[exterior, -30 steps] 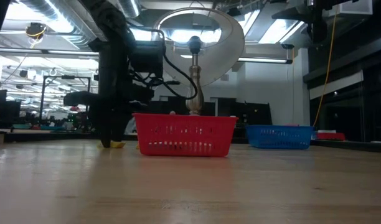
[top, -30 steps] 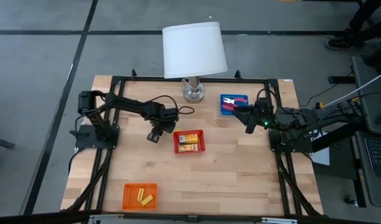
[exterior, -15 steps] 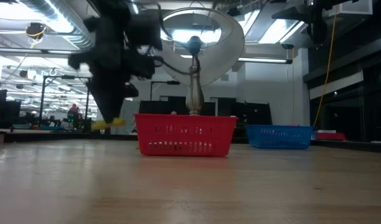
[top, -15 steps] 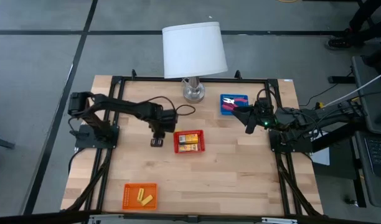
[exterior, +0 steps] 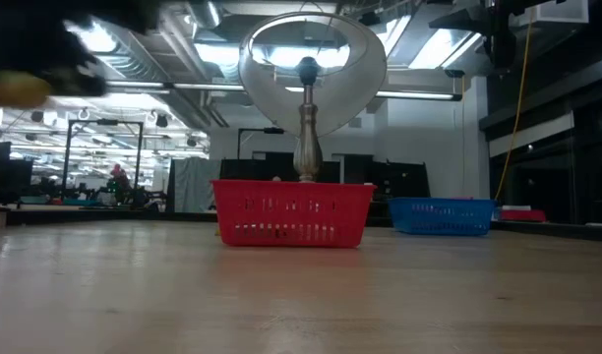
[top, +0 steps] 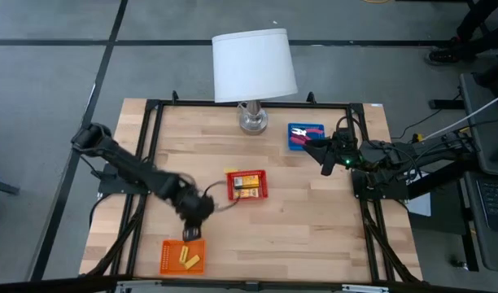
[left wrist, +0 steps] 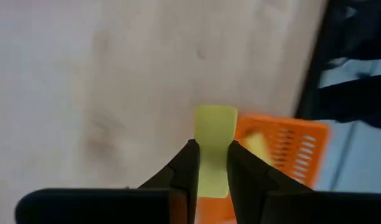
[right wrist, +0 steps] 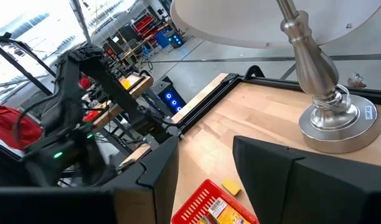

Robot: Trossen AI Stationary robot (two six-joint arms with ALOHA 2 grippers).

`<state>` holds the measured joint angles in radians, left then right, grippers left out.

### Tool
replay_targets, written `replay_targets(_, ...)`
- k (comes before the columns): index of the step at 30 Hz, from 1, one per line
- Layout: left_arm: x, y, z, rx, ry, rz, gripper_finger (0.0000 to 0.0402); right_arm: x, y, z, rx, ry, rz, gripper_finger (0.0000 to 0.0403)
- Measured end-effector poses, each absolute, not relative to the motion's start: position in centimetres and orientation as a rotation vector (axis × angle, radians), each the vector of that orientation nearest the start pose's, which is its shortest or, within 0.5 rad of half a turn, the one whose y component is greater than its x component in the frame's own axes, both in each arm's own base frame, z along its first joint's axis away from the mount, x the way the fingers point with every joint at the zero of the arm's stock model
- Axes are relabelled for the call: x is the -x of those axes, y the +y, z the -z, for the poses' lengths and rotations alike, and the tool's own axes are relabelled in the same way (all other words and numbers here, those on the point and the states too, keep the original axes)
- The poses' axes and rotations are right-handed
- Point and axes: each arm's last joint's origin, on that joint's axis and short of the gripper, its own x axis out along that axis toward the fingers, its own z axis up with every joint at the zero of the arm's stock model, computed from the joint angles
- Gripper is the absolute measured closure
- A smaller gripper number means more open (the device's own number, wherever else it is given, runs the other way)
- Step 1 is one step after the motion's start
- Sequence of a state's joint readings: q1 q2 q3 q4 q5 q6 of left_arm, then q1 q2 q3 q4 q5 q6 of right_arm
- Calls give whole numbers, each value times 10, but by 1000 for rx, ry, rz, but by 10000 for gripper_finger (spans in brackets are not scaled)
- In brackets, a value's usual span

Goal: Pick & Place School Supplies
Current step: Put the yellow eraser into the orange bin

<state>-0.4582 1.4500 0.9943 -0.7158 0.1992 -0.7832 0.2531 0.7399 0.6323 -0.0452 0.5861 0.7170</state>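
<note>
Above near-left orange tray [top: 171, 259], left gripper [left wrist: 210, 163] clamps a pale yellow block [left wrist: 213, 148]; right gripper [top: 316, 150] waits, open, empty; drop pending.

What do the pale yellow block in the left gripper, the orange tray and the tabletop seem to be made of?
The pale yellow stubby block, clamped in the left gripper, looks matte and opaque, perhaps rubber or foam; unclear. The orange square tray looks like moulded plastic, given its slotted walls. The table looks like light wood, with visible plank seams and grain.

Lamp [top: 254, 69] seemingly behind middle tray [top: 246, 184]
</note>
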Motion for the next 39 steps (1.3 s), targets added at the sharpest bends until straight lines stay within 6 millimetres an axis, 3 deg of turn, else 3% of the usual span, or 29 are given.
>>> replay_targets(4,-229,-159,-221,597,1323,29,343,-165,26,-301,-644,20,355,247)
replay_targets(8,-222,-180,-218,664,1303,-12,343,-165,27,-301,-643,27,338,247)
replay_targets(15,-216,-202,-206,674,1315,-7,341,-165,27,-301,-646,27,330,247)
replay_targets(19,-216,-209,-203,660,1302,19,309,-165,27,-301,-646,27,331,247)
replay_targets(28,-217,-207,-202,591,1267,29,196,-165,27,-301,-649,31,323,247)
replay_targets(33,-227,-195,-204,541,1212,9,193,-165,27,-301,-650,31,323,247)
replay_targets(39,-256,-143,-207,404,1110,-135,223,-165,27,-301,-660,30,324,247)
